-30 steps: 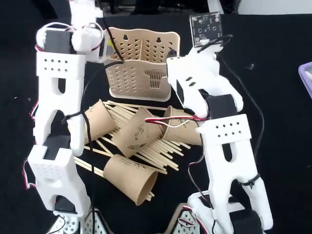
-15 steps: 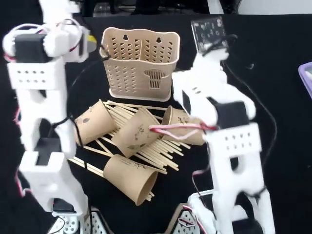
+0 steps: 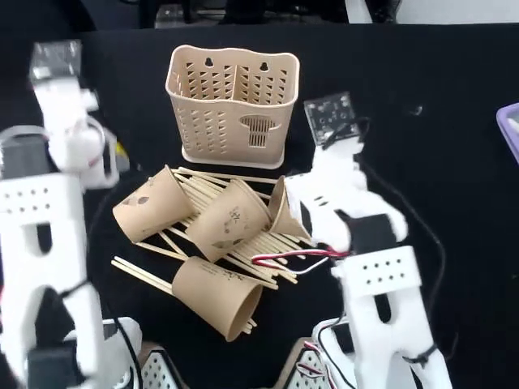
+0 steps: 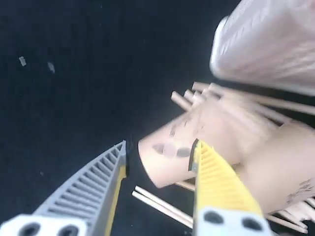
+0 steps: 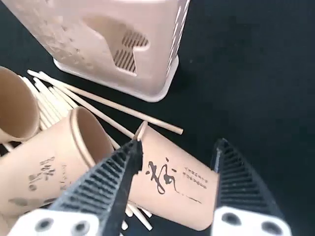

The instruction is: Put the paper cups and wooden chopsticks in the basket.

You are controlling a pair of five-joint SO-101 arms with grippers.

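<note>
The tan slotted basket (image 3: pixel 233 105) stands upright at the back. In front of it several brown paper cups lie on their sides over a pile of wooden chopsticks (image 3: pixel 247 253): a left cup (image 3: pixel 152 204), a middle cup (image 3: pixel 228 219), a right cup (image 3: pixel 283 207) and a front cup (image 3: pixel 217 297). My left gripper (image 4: pixel 158 147) is open, its fingers straddling the base end of the left cup (image 4: pixel 170 162) from above. My right gripper (image 5: pixel 178 147) is open too, above the right cup (image 5: pixel 172 183), one finger on each side. The right arm (image 3: pixel 345 203) hides most of that cup from the high view.
The basket (image 5: pixel 98 39) stands just beyond the right cup, with two chopsticks (image 5: pixel 106 104) lying between them. Black table surface lies open to the left and far right. A purple object (image 3: pixel 511 126) sits at the right edge.
The left arm has swung away from the basket, leftward and toward the front, over the left cup. The right arm has drawn back from the basket and come down over the right cup.
</note>
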